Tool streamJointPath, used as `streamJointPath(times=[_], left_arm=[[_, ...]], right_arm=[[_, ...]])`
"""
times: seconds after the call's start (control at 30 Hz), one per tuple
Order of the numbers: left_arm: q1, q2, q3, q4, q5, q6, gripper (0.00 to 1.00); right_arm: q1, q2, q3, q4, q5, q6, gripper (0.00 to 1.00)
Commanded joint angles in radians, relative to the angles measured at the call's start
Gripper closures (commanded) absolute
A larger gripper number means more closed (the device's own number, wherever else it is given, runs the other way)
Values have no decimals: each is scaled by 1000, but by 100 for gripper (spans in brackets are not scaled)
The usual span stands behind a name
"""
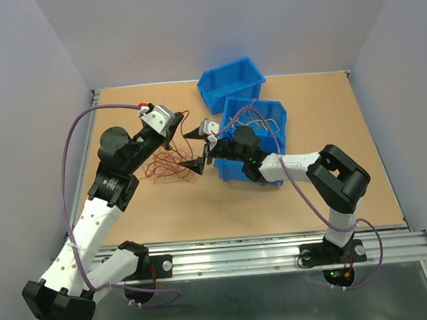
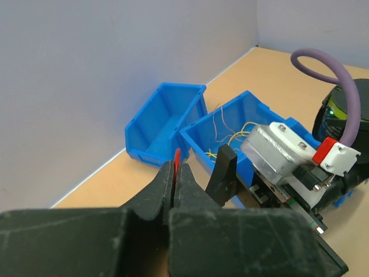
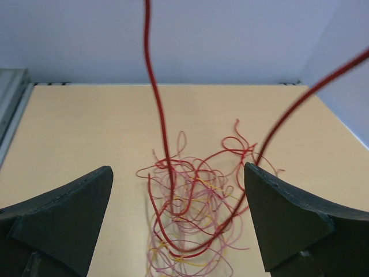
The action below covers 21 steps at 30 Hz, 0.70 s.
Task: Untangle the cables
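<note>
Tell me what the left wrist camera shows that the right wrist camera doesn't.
Only the left wrist view: a far blue bin, a near blue bin holding pale wires, and the left hand shut on a red cable. Only the right wrist view: the tangle of cables lying on the table. Both: tan table, pale wall, red cable, part of the right hand.

Two red cables point(image 3: 155, 86) run blurred off the right wrist view's top and right edges, and the tangle point(image 3: 190, 219) is cut off below. The left end effector point(image 2: 174, 175) hides all but a sliver of its pinched red strand point(image 2: 177, 156).
</note>
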<state>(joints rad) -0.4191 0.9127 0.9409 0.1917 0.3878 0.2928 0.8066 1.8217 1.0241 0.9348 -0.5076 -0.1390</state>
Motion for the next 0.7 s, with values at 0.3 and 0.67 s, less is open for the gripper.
streamJointPath(times=[0.3,0.67], left_arm=[[-3,-64,19,-1,79,-12,100],[-3,-64,18,6,-19,-29,100]], right_arm=[[5,63,129,-67,49,-20,0],[5,7,79,-38,29,-16,2]])
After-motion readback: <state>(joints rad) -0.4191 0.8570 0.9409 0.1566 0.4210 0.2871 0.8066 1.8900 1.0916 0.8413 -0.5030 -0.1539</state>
